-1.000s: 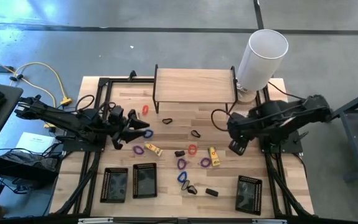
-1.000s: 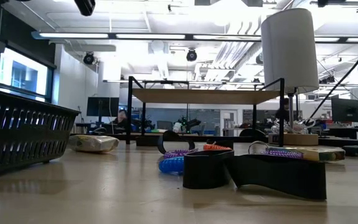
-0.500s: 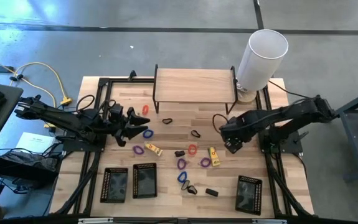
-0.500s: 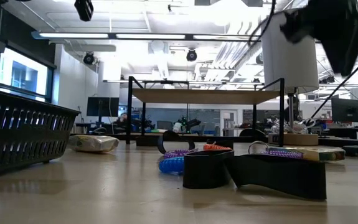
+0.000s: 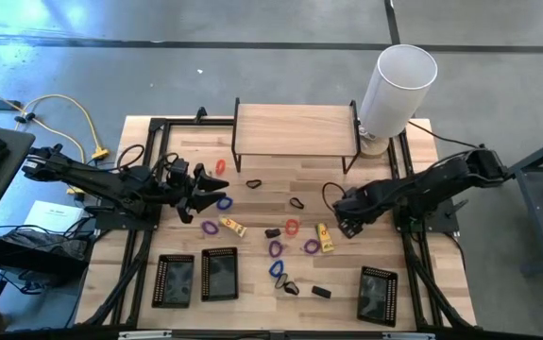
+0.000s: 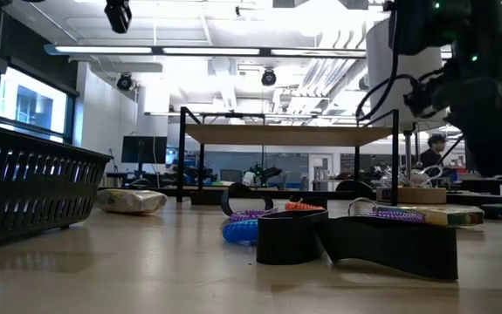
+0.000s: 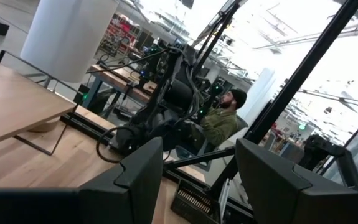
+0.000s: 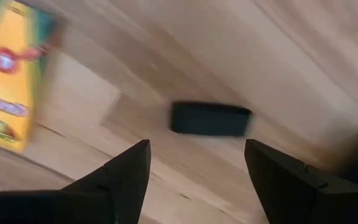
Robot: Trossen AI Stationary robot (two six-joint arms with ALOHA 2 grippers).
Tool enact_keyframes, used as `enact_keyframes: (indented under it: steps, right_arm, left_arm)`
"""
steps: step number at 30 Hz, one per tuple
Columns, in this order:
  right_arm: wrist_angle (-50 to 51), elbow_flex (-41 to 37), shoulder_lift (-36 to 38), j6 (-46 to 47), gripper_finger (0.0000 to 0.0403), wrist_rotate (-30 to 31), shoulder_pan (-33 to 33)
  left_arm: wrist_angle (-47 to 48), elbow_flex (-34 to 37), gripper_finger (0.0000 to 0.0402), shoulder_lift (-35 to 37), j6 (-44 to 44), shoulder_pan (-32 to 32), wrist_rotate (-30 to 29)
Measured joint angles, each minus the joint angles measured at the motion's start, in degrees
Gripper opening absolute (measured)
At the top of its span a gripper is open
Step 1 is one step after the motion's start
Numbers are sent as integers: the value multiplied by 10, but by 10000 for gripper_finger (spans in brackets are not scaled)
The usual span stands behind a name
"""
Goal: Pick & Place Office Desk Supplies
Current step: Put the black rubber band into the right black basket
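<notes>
A grey concrete floor (image 5: 252,38) surrounds the wooden surface (image 5: 280,189), with a yellow cable (image 5: 82,123) trailing across it. Beyond, an open workshop: long ceiling lights (image 6: 216,50), a bright window (image 6: 24,105) (far left), benches with monitors (image 6: 143,149), and a seated person (image 7: 219,121).

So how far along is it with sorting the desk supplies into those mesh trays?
Barely begun. Nothing visibly sits in the three mesh trays, though their insides are hard to see. In hand: the right gripper is open, empty, beside a yellow packet and over a small black piece. The left gripper is open by a blue loop. Left: loops, packets and clips scattered on the table.
</notes>
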State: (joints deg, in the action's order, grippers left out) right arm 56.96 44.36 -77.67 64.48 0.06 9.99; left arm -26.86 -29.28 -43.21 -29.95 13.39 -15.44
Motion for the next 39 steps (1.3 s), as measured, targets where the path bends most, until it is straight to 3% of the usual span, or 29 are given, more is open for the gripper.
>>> enact_keyframes:
  steps: [28,33,39]
  right_arm:
    - [-147,-127,2,35,243,13,0]
    - [-148,-131,2,35,211,18,0]
    - [-147,-132,2,34,136,36,0]
  left_arm:
    - [-2,0,197,-43,0,0,0]
    - [-2,0,197,-43,0,0,0]
    - [-2,0,197,-43,0,0,0]
